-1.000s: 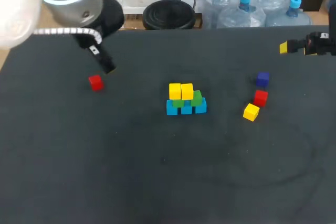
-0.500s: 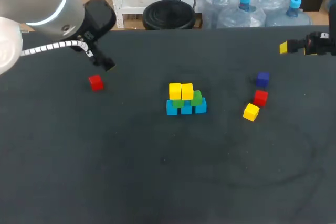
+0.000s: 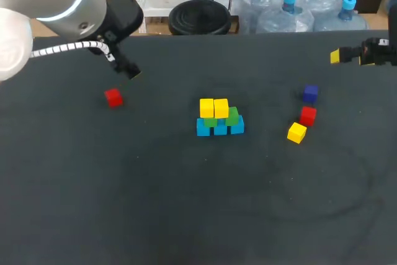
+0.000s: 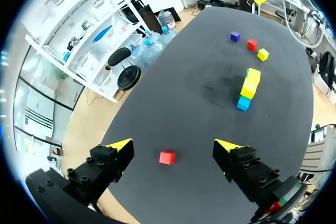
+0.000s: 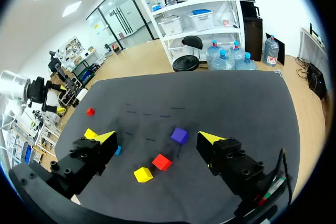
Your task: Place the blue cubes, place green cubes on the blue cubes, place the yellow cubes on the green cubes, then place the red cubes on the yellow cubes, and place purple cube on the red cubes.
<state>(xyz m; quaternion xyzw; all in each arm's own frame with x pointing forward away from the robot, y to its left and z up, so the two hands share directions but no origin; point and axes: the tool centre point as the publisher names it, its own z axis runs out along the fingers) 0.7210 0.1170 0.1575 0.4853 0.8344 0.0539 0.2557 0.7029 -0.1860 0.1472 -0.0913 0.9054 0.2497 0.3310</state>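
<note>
Plainly, the first risk is in the pickup. My left gripper (image 4: 174,144) hangs open over the left part of the table (image 3: 186,215), with the red cube (image 4: 167,157) lying untouched between and just ahead of its fingers. If I come down off-centre, a finger could land on the cube or knock it aside instead of straddling it. I also cannot tell how squarely its faces meet my fingers, so closing on its corners might twist it or squeeze it out. The stack (image 3: 219,118) stands at mid-table, well apart, with blue at the bottom, green above and two yellow cubes (image 3: 214,107) on top. Those two sit toward one side, so a red set down hard or off the seam could tip them or shove the pile. My right gripper (image 5: 157,137) is open too and holds nothing. It is out at the table's right, with the purple cube (image 5: 179,135), second red (image 5: 161,161) and loose yellow (image 5: 143,173) ahead of it. If both arms go for the stack together, they could collide.
</note>
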